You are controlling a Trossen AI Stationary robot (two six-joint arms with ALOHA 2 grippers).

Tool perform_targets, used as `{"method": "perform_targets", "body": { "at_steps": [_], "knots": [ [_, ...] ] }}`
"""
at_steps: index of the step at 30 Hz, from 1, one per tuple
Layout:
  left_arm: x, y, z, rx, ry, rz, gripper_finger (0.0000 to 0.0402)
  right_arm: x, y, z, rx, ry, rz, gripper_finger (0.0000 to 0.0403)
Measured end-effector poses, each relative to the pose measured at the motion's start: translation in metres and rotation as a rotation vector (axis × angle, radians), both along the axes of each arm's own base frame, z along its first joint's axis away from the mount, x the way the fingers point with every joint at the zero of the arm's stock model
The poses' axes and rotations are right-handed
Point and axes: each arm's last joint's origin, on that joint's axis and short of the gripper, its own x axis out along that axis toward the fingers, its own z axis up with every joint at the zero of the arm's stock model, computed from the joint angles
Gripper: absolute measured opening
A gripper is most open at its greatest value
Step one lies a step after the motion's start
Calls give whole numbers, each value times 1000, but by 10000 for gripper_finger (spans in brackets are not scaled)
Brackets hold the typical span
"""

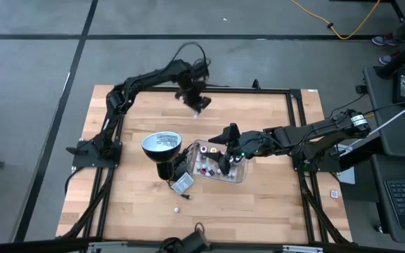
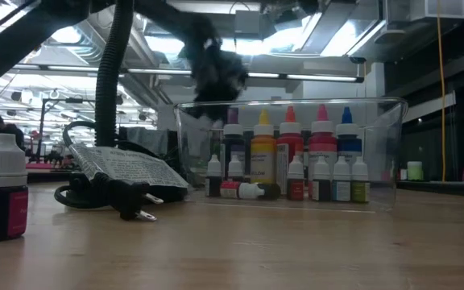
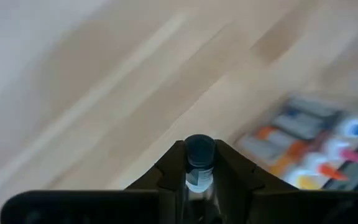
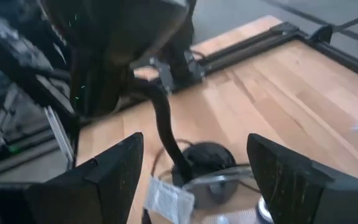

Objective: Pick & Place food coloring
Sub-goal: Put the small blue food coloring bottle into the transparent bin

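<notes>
Several tiny food coloring bottles (image 2: 288, 165) with orange, red, yellow, blue and white caps stand or lie in the clear tray (image 1: 239, 176) at mid-table. One more bottle (image 2: 2, 189), white-capped and dark-bodied, stands alone on the wood near the front edge (image 1: 176, 209). My left gripper (image 1: 198, 102) is raised over the far part of the table, shut on a small dark-bodied bottle with a white cap (image 3: 199, 148). My right gripper (image 1: 227, 151) hovers open over the tray beside the lamp; its wide-spread fingers (image 4: 107, 180) touch nothing. My left gripper pinches the small bottle between its two fingers (image 3: 166, 174), with the white cap toward the palm. The dark body sticks out past the fingertips. The bottle is lifted clear of the table.
A black lamp with a round silvery head (image 1: 162, 143) stands left of the tray. Its cord, plug (image 2: 127, 205) and paper tag (image 1: 181, 184) lie in front of it. The black frame rail (image 1: 259, 89) runs along the far table edge. Bare wood shows on the table's right side.
</notes>
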Motion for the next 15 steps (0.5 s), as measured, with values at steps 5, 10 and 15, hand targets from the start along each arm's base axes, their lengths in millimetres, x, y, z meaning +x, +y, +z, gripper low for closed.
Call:
{"method": "perform_targets", "body": {
  "at_steps": [5,10,15],
  "knots": [
    [5,5,66,143,-184,-46,56,4,1,13,37,-138,-3,287],
    [-6,-3,130,293,-415,-70,56,7,0,30,32,-311,-47,287],
    [-41,-21,185,452,-569,-55,56,5,-4,50,-67,-384,-158,287]
  ]
}}
